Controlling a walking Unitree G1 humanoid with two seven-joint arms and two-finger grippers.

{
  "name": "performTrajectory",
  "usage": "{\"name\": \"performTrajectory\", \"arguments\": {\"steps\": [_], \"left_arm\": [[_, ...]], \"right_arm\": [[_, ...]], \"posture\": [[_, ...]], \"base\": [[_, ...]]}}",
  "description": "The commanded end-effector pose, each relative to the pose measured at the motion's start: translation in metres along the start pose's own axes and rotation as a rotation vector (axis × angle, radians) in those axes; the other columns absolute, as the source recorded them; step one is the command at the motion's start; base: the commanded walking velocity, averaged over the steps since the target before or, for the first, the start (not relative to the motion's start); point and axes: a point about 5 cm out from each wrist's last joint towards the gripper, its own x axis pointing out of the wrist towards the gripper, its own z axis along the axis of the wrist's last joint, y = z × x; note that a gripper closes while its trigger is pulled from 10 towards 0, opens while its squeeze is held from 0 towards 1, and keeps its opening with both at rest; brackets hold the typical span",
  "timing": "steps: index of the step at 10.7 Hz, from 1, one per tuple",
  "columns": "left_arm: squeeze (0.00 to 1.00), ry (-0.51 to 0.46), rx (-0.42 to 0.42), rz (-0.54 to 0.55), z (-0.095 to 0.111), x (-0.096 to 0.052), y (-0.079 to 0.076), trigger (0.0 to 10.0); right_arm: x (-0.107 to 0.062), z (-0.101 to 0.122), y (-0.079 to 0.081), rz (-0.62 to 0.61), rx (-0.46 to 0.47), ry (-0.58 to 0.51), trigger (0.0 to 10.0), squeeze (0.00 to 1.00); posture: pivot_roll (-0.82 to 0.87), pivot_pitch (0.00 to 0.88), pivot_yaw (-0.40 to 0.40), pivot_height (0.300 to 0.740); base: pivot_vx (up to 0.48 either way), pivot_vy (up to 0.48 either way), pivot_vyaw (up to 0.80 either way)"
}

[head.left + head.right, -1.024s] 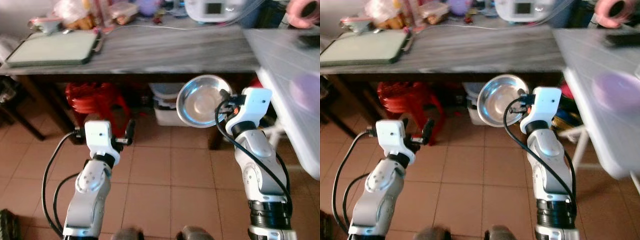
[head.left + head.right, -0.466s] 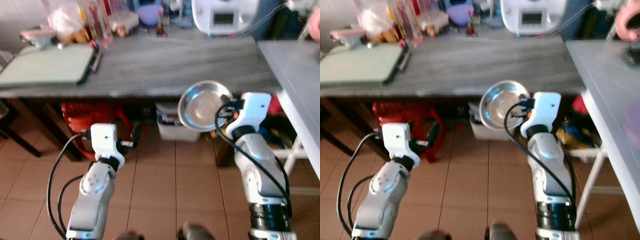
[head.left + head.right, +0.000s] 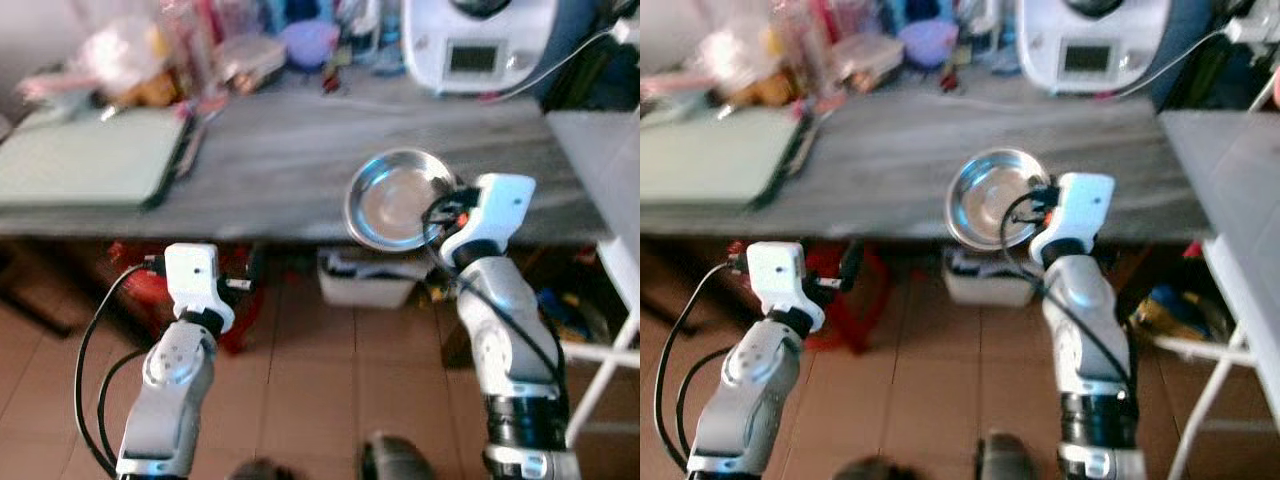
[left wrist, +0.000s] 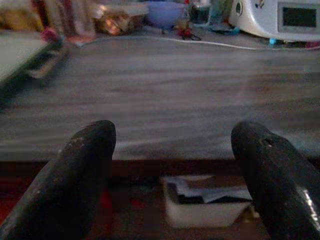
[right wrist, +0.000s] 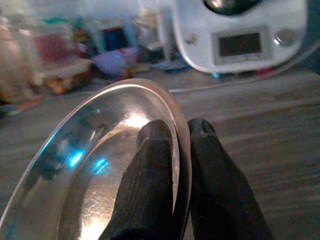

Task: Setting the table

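A: Largest first. Long grey wood-grain table (image 3: 300, 170) runs across the view, front edge facing the robot. Back edge crowded: white kitchen appliance with a display (image 3: 480, 45), purple bowl (image 3: 308, 42), bags and jars at the far left, blurred. A pale green tray (image 3: 85, 170) lies flat on the table's left part. The middle stretch is bare, probably where a place setting would go.

B: Under the table?

A: Red plastic stool (image 3: 855, 285) in shadow, and a white bin (image 3: 370, 280) on the tiled floor. A second, lighter table (image 3: 1230, 170) juts in on the right.

B: And the task's thing?

A: Round steel dish (image 3: 397, 198), held up at about table-edge height, just in front of the bare middle, not yet set down. It is tilted so the hollow faces the robot, likely because it is gripped by the rim alone.

B: Which arm?

A: Right pincer (image 5: 177, 165). The wrist view shows one black finger inside the dish and one behind, clamped tight on the rim (image 5: 180, 125). A rim pinch leaves the underside free, so the dish could be laid flat.

B: Left side?

A: Left pincer (image 4: 172, 170) is low and in front of the table edge, its fingers (image 4: 82, 165) spread wide with nothing between them. My reading: idle, kept clear of the carrying arm.

B: Risk?

A: Thin slick rim, shallow grip. I judge it could swivel when levelled.
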Motion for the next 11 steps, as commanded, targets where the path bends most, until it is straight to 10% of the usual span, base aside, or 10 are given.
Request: {"name": "performTrajectory", "arguments": {"steps": [1,11], "left_arm": [[0.00,-0.010,0.016,-0.016,0.004,0.000,-0.001,10.0],[0.00,0.024,0.039,0.088,0.001,-0.011,0.013,10.0]], "right_arm": [[0.002,0.000,0.000,-0.009,0.027,0.011,10.0,0.00],[0.024,-0.040,-0.006,-0.124,0.183,0.223,10.0,0.05]], "posture": [[-0.06,0.081,0.058,0.740],[-0.02,0.130,0.056,0.740]], "base": [[0.480,0.000,0.00],[0.048,0.000,0.00]]}}
